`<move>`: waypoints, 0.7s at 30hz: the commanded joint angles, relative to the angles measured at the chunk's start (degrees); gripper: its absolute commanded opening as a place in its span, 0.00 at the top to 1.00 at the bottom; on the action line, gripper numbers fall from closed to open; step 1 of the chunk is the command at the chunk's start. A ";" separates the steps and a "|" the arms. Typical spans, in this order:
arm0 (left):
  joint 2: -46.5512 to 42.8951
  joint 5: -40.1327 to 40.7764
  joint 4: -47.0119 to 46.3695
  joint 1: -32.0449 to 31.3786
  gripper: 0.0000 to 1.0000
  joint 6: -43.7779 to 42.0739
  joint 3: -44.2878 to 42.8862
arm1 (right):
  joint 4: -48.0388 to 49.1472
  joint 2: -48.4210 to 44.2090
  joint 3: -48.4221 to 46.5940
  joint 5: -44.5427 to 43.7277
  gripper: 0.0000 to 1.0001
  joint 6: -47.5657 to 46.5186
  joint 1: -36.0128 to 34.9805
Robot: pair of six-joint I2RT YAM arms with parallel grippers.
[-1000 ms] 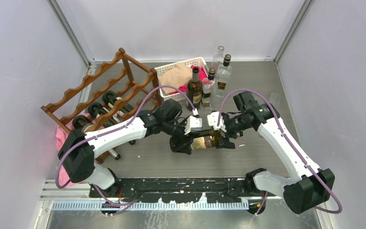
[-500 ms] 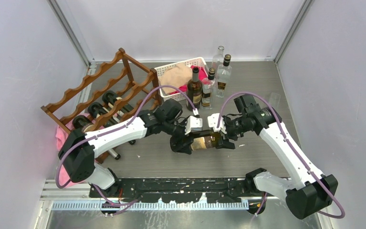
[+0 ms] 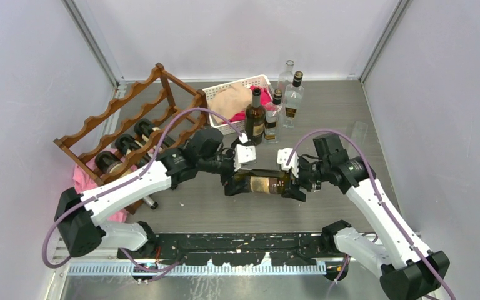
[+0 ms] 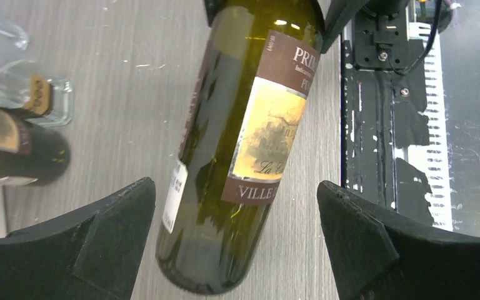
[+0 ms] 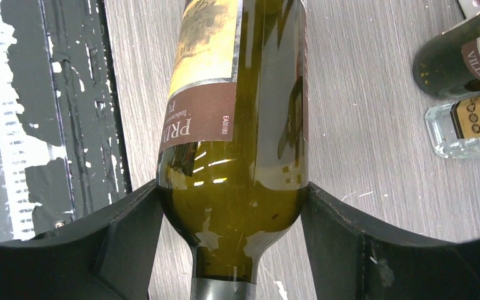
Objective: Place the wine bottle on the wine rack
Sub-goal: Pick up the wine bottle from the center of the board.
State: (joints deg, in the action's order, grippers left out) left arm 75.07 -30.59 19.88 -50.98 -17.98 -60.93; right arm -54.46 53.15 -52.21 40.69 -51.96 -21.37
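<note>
Open room: the grey table [image 3: 350, 106] is bare in front of the wine bottle [image 3: 261, 184], up to the black base rail [image 3: 237, 240].
Edges: pale walls close the left, right and back sides of the table.
Crowded side: the wine rack [image 3: 114, 105] stands at the back left. A white basket [image 3: 215, 92] and upright bottles [image 3: 255, 115] stand at the back centre.
Rack: reddish-brown wood, an open frame with scalloped rails in tiers. Dark bottles [image 3: 125, 142] already lie in its lower cradles.
Table surface: matt, wood-grained, with scattered white scuffs.
Bottle: olive-green glass, glossy, with a brown and yellow paper label. It is held level above the table's centre, well apart from the rack, with its neck toward the right arm.
Right gripper [image 5: 231, 190]: clamped on the bottle's shoulder just above the neck, with a black finger [image 5: 131, 231] pressing each side of the glass.
Left gripper [image 4: 234, 187]: spread wide around the bottle's base end. Bare table shows between each finger [image 4: 109, 231] and the glass, so it grips nothing.
Resting or lifted: the bottle is held clear of the table.
</note>
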 commanded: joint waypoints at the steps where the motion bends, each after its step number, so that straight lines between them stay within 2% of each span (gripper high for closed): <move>1: -5.15 7.00 0.03 -0.08 0.00 4.49 -3.31 | 10.39 -4.53 1.95 2.15 0.99 7.83 0.01; 5: -7.34 22.96 4.79 0.45 0.00 14.24 -11.67 | 19.50 -6.65 6.68 1.47 0.99 14.98 -0.22; 7: -7.48 27.32 8.67 1.90 0.00 16.71 -16.23 | 25.01 -6.78 8.84 -0.26 0.99 18.60 -1.31; 13: -7.16 33.75 16.96 8.90 0.02 20.48 -24.95 | 44.69 -3.42 14.10 -11.97 0.99 27.67 -9.27; 21: -4.94 40.31 22.60 15.95 0.05 18.26 -30.60 | 72.43 9.01 17.20 -28.47 0.99 35.93 -21.97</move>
State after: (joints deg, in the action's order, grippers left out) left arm 69.17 4.64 38.72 -36.60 0.73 -88.38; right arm -8.78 58.92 -34.02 20.29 -22.37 -38.94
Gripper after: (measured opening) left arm 0.959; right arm 0.786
